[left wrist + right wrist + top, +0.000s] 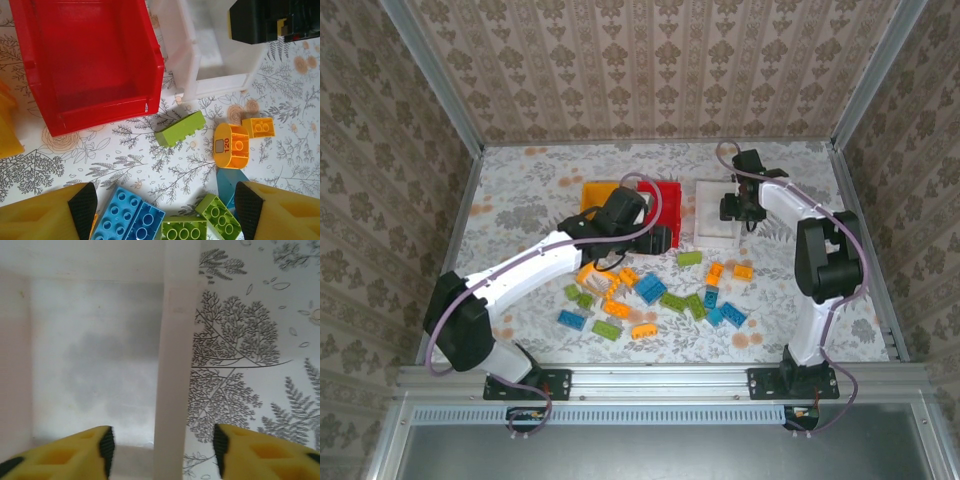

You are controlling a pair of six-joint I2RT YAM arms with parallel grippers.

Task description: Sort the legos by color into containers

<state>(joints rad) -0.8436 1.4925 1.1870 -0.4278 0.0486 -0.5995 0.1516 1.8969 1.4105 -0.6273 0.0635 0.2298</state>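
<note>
The legos (650, 295), green, blue and orange, lie scattered on the table in front of the containers: a yellow-orange bin (592, 193), a red bin (668, 203) and a white bin (716, 225). My left gripper (165, 210) hangs open, holding nothing, above a blue brick (128, 216) and two green bricks (218, 216), just in front of the red bin (90, 65). A green brick (180, 129) and an orange piece (231, 146) lie farther ahead. My right gripper (162, 450) is open astride the white bin's wall (172, 365), with nothing in its jaws.
The floral-patterned table is fenced by aluminium rails and papered walls. The right arm's black wrist (265, 20) hangs over the white bin (200, 50). No brick shows on the visible part of the red bin's floor or on the white bin's floor (90, 365).
</note>
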